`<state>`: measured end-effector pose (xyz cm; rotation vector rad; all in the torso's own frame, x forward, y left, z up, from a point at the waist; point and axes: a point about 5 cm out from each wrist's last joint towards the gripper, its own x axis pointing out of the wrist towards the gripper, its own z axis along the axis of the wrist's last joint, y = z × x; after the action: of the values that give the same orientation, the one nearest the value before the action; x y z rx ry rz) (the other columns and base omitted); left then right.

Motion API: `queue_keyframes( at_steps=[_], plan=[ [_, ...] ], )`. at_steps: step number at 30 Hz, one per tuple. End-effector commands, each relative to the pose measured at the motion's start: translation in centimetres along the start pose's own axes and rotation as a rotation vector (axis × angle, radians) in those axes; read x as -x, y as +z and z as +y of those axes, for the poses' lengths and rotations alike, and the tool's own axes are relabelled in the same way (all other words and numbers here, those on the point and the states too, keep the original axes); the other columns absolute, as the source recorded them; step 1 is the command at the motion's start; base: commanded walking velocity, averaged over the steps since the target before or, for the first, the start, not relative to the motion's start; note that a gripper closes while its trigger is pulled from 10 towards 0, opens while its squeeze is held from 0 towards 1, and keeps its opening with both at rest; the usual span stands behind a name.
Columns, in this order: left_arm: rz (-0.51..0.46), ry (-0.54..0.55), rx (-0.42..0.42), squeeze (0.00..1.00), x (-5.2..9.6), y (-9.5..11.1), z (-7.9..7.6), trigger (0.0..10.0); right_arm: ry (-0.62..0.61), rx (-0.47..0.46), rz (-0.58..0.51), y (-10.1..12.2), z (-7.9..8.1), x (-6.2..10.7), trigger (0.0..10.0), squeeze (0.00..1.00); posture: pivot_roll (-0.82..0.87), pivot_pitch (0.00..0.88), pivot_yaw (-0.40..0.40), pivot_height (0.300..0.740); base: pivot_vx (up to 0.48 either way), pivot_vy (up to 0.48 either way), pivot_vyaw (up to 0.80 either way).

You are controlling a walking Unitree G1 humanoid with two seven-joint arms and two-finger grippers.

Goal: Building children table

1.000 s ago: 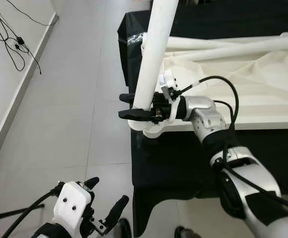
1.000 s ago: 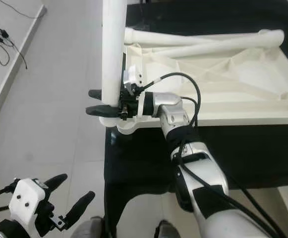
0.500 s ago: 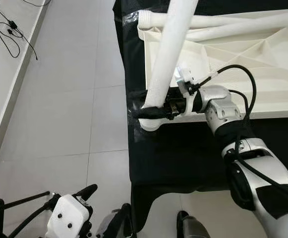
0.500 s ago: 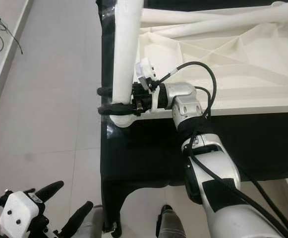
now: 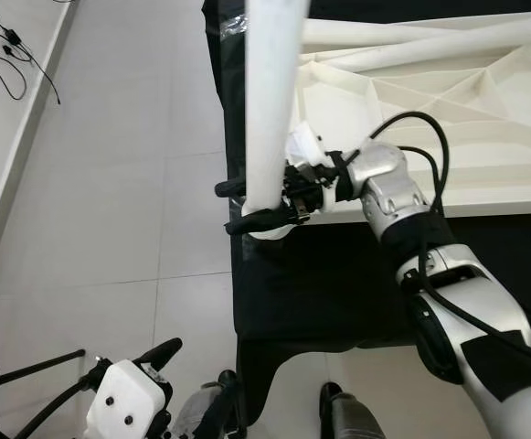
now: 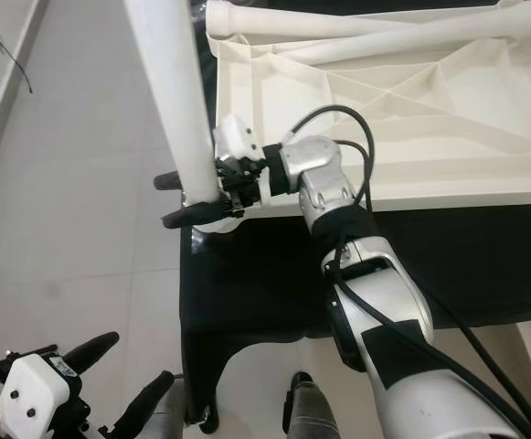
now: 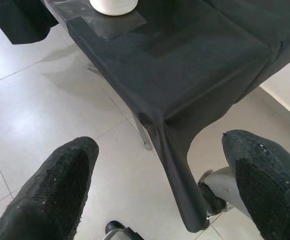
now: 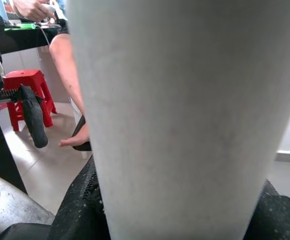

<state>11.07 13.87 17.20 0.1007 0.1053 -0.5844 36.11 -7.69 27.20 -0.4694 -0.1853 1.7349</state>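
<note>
- Right tool [image 5: 251, 207]: clenched on the lower end of a white table leg [image 5: 270, 101], one black finger on each side of the tube.
- Table leg: stands close to upright, its foot end at the near-left corner of the overturned white tabletop [image 5: 484, 137].
- Tabletop: lies underside up, ribs showing, on the worktop [image 5: 338, 283], which is draped in black cloth.
- Two further white legs [image 6: 375, 27] lie along the far side of the tabletop.
- Left tool [image 7: 159, 185]: released, fingers spread wide, held above table height over the tiled floor [image 5: 110, 183] beside the worktop's near corner.
- Right wrist view: the leg sits between the finger pads; a red stool [image 8: 27, 92] and a person's bare leg [image 8: 70, 85] stand beyond.
- Black cables [image 5: 9, 50] hang against the wall.
</note>
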Motion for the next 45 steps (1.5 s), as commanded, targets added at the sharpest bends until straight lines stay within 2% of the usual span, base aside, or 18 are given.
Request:
queue_keyframes(
  at_steps=[1,8,15,16,21,23,26,33,39,41,44,45],
  plan=[
    [0.015,0.006,0.003,0.0,0.2,-0.1,-0.2,10.0,0.033,-0.107,0.057,-2.5,1.1,-0.3,10.0,0.0,0.14,0.436,0.07,0.74,0.0,0.0,0.0],
    [0.007,0.005,0.011,0.0,0.2,0.2,-0.5,10.0,-0.072,-0.16,0.001,-1.8,-0.1,1.2,10.0,0.0,0.14,0.446,0.066,0.74,0.0,0.0,0.0],
    [0.007,0.004,0.01,0.0,0.3,0.2,-0.5,10.0,-0.062,-0.175,-0.036,-1.7,0.0,1.3,10.0,0.0,0.14,0.448,0.067,0.74,0.0,0.0,0.0],
    [0.007,0.004,0.009,0.0,0.3,0.2,-0.5,10.0,-0.035,-0.155,0.008,-2.2,0.4,1.0,10.0,0.0,0.14,0.449,0.068,0.74,0.0,0.0,0.0],
    [0.008,0.005,0.008,0.0,0.2,0.2,-0.4,10.0,0.024,-0.114,0.096,-3.3,1.2,0.3,10.0,0.0,0.15,0.449,0.069,0.74,0.0,0.0,0.0],
    [0.008,0.005,0.007,0.0,0.2,0.2,-0.4,10.0,0.126,-0.039,0.214,-4.2,2.3,-0.6,10.0,0.0,0.14,0.448,0.07,0.74,0.0,0.0,0.0],
    [0.008,0.004,0.008,0.0,0.1,0.2,-0.3,10.0,0.193,0.005,0.276,-4.6,2.9,-1.1,10.0,0.0,0.14,0.447,0.068,0.74,0.0,0.0,0.0],
    [0.005,0.005,0.007,0.0,0.0,0.1,-0.3,10.0,0.233,0.026,0.323,-4.1,2.9,-1.1,10.0,0.0,0.13,0.441,0.063,0.74,0.0,0.0,0.0],
    [0.002,0.007,0.007,0.0,0.0,0.1,-0.3,10.0,0.225,-0.027,0.291,-3.5,2.4,-1.2,10.0,0.0,0.13,0.439,0.061,0.74,0.0,0.0,0.0],
    [0.003,0.007,0.009,0.0,0.0,0.1,-0.3,10.0,0.158,-0.12,0.196,-3.1,1.6,-1.5,10.0,0.0,0.13,0.434,0.059,0.74,0.0,0.0,0.0],
    [0.003,0.007,0.009,0.0,0.0,0.1,-0.3,10.0,0.14,-0.142,0.172,-3.0,1.4,-1.6,10.0,0.0,0.13,0.434,0.059,0.74,0.0,0.0,0.0],
    [0.003,0.007,0.009,0.0,0.0,0.1,-0.3,10.0,0.117,-0.179,0.142,-3.0,1.2,-1.7,10.0,0.0,0.13,0.434,0.059,0.74,0.0,0.0,0.0]
  ],
)
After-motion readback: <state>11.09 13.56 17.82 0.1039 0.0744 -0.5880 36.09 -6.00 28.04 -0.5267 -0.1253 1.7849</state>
